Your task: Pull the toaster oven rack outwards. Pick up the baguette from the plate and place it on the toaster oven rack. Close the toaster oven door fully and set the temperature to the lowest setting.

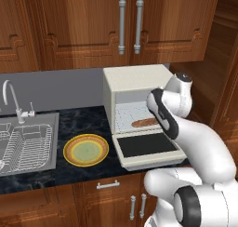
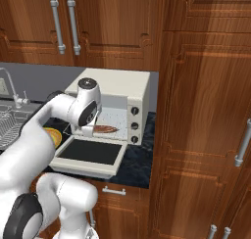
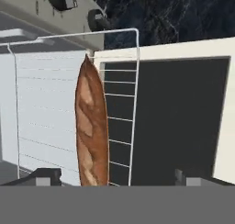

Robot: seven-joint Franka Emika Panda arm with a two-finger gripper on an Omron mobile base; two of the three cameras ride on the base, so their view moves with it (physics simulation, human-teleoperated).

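The cream toaster oven [image 1: 135, 77] stands on the dark counter with its door [image 1: 146, 144] folded down flat. The wire rack [image 3: 119, 103] is slid out over the door's dark glass. The brown baguette [image 3: 92, 131] lies on the rack, also seen as the baguette [image 1: 145, 123] at the oven's mouth. My gripper [image 3: 117, 177] hovers just above it and is open. Its fingertips [image 3: 43, 175] stand wide on both sides and do not touch the bread. The plate [image 1: 69, 149], yellow-rimmed with a green centre, sits bare left of the oven.
Three knobs [image 2: 134, 118] run down the oven's right panel. A sink with a wire dish basket [image 1: 25, 144] and a faucet [image 1: 14, 100] lies at the far left. Wooden cabinets hang above, and a tall wooden cabinet [image 2: 206, 110] stands close on the oven's right.
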